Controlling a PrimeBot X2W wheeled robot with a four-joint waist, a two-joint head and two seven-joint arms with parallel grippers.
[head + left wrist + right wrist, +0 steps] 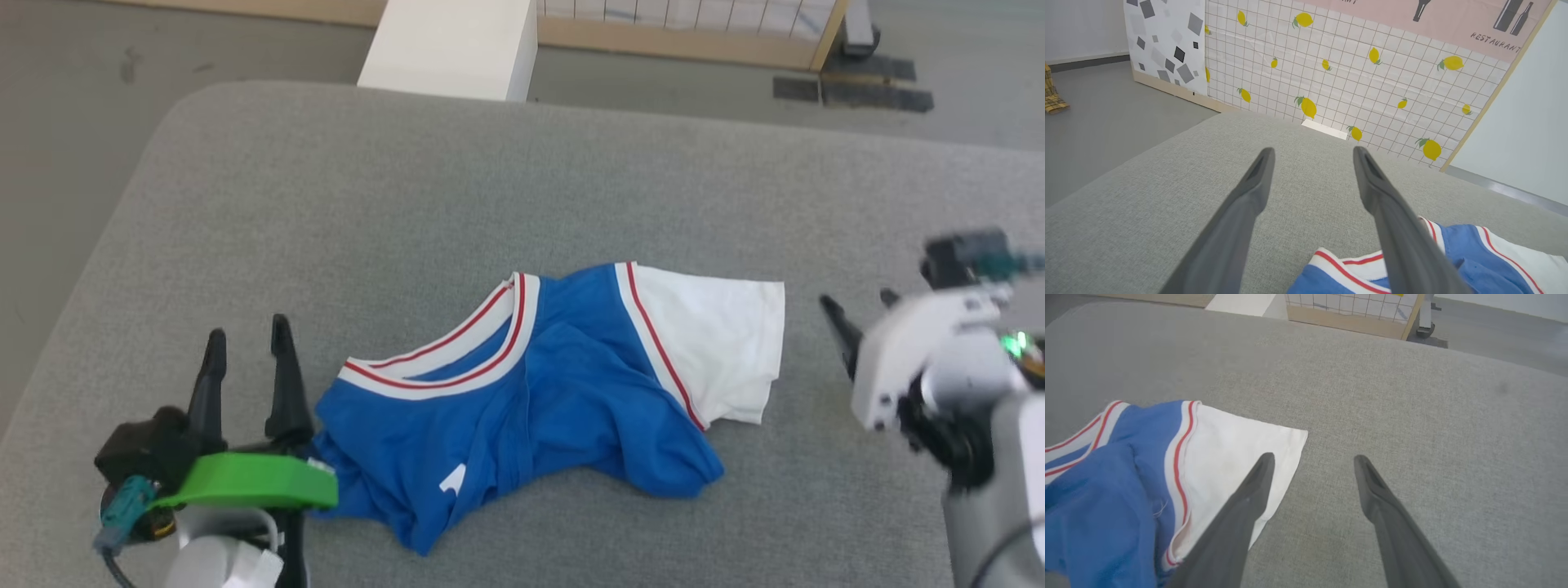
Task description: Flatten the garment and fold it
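The garment [522,384] lies crumpled on the grey table [408,188] (its white sleeve [718,343] is spread flat, the blue body is bunched). Just left of the garment stands the left gripper [247,331], fingers spread, holding nothing. Right of the garment, near the sleeve but apart from it, the right gripper [857,302] is spread too.

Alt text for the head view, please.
A crumpled blue jersey with a white sleeve and red-striped collar lies bunched on a grey padded surface. The open left claw stands beside its left end; the open right claw is off to the right, clear of the sleeve.
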